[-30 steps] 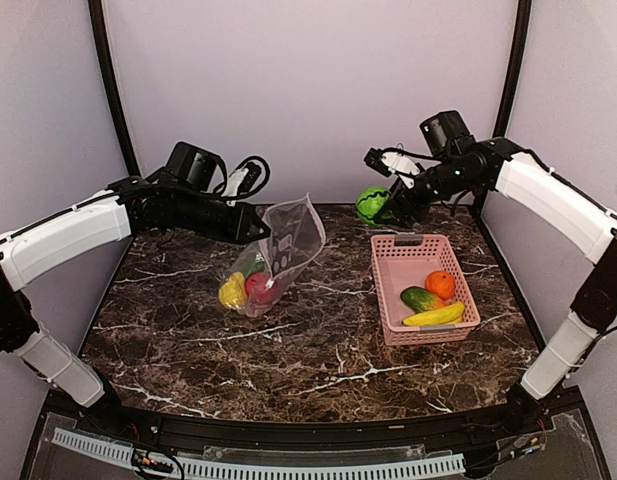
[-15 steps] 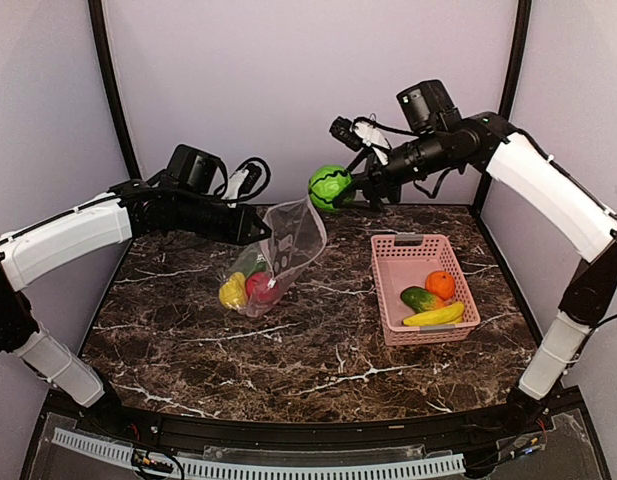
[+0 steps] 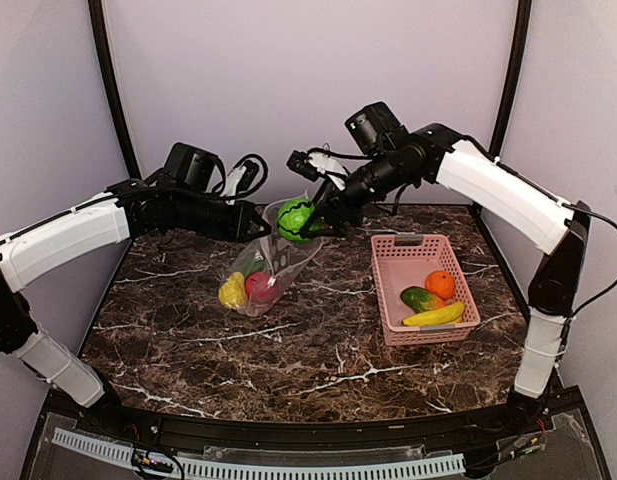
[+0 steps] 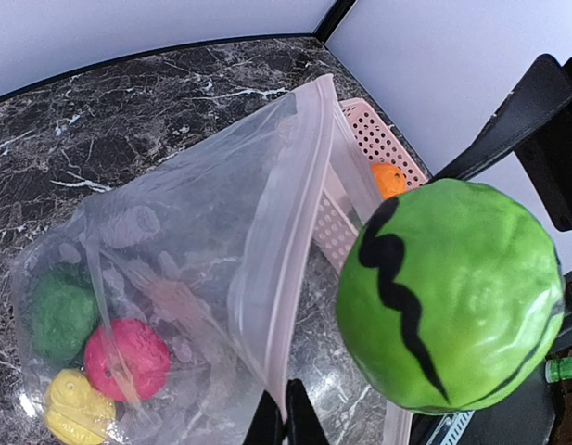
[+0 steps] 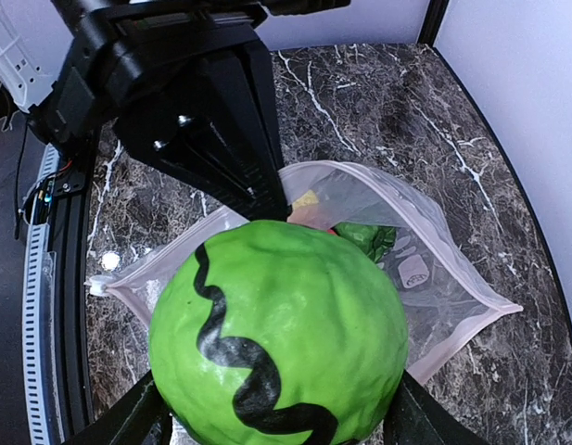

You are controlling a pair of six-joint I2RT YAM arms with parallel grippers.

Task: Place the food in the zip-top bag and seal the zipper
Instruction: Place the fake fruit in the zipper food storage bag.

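My right gripper (image 3: 306, 220) is shut on a green toy watermelon with black stripes (image 3: 295, 219) and holds it over the open mouth of the zip-top bag (image 3: 273, 255). The watermelon fills the right wrist view (image 5: 276, 336) and shows in the left wrist view (image 4: 448, 295). My left gripper (image 3: 256, 230) is shut on the bag's zipper edge (image 4: 290, 278) and holds the mouth up. Inside the bag lie a yellow pepper (image 3: 231, 292), a red fruit (image 3: 259, 287) and a green piece (image 4: 61, 313). An orange (image 3: 440, 285), a green cucumber-like piece (image 3: 422, 299) and a banana (image 3: 434, 316) lie in the pink basket.
The pink slatted basket (image 3: 396, 262) stands at the right of the dark marble table (image 3: 308, 350). Black frame posts rise at the back corners.
My right gripper has carried the watermelon left from near the basket to just above the bag's mouth. The left gripper and the bag have stayed still.
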